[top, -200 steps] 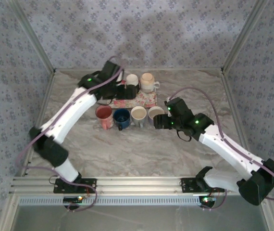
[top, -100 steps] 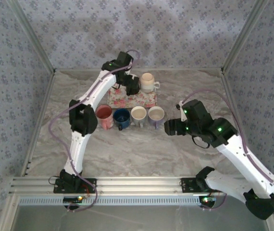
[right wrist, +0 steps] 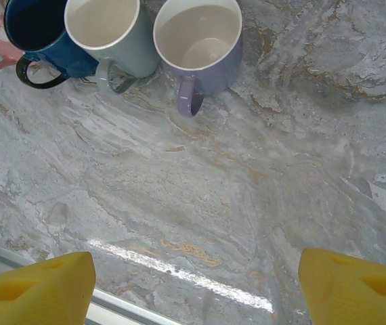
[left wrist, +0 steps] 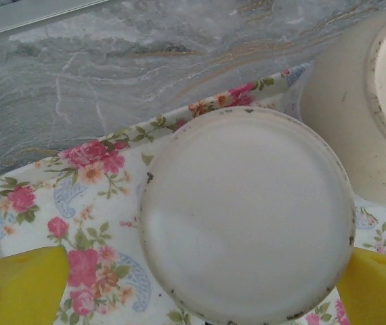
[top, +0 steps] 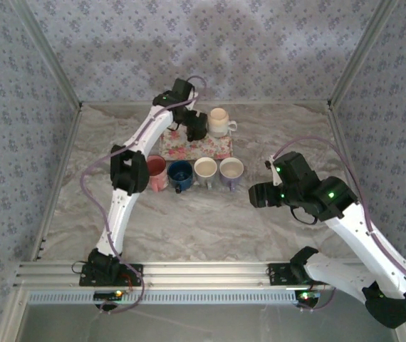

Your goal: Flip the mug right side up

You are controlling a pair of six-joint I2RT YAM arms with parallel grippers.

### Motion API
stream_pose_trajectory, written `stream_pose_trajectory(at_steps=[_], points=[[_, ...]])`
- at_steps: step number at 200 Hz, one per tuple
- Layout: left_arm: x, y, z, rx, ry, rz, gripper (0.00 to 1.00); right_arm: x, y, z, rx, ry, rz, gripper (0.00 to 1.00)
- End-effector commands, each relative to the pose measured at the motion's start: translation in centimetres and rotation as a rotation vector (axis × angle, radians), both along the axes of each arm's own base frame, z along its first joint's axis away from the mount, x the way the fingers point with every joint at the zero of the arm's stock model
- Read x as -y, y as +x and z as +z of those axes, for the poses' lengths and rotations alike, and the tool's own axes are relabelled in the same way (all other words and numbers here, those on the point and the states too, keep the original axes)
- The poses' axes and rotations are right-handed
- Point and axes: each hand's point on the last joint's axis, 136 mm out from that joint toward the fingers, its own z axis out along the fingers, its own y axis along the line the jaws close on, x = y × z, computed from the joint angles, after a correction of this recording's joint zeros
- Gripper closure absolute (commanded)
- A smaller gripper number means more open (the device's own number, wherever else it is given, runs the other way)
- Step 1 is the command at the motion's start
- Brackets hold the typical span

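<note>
Wide open, my left gripper [left wrist: 193, 288] hangs over the upside-down white mug [left wrist: 247, 213] — it sits on the floral mat [left wrist: 84, 203] at the far side of the bench [top: 189, 221], beside a cream mug [left wrist: 376, 95]. My right gripper [top: 258, 194], jaws apart, hovers near the lavender mug [right wrist: 203, 40].

Grey marbled tabletop [top: 189, 221] between blue floral-papered walls [top: 210, 50]

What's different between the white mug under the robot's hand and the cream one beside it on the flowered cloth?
The white mug stands upside down, its flat base up; the cream mug stands upside down too. The open left gripper is over the white mug, with a finger showing on either side of it; no gripper is over the cream mug. Both rest side by side on the flowered cloth.
</note>
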Motion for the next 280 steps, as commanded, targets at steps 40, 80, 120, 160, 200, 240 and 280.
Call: stream_pose_trajectory(at_steps=[40,80,120,160,200,240,280], points=[[0.6,1.1,-1.0,0.002,-0.053,0.007,0.01,-0.5,0.2,-1.0,-0.032,0.0,0.002,0.19],[1.3,1.6,-1.6,0.005,-0.082,0.006,0.04,-0.3,-0.1,-1.6,-0.052,-0.003,-0.003,0.19],[1.7,2.2,-2.1,0.027,-0.077,0.012,0.04,0.1,-0.9,-2.0,-0.072,0.0,-0.012,0.2],[1.8,2.7,-2.4,0.043,-0.074,0.025,0.07,0.6,-1.4,-2.0,-0.071,-0.01,-0.006,0.2],[1.8,2.7,-3.0,0.033,-0.076,0.033,0.28,0.8,-1.6,-2.1,-0.07,-0.009,-0.008,0.2],[1.2,2.5,-2.4,0.039,-0.043,0.051,0.52,0.8,-1.6,-2.1,-0.066,-0.005,-0.011,0.2],[0.3,2.2,2.4,0.098,-0.055,0.101,0.65,0.5,-1.1,-1.1,-0.03,0.02,-0.016,0.21]])
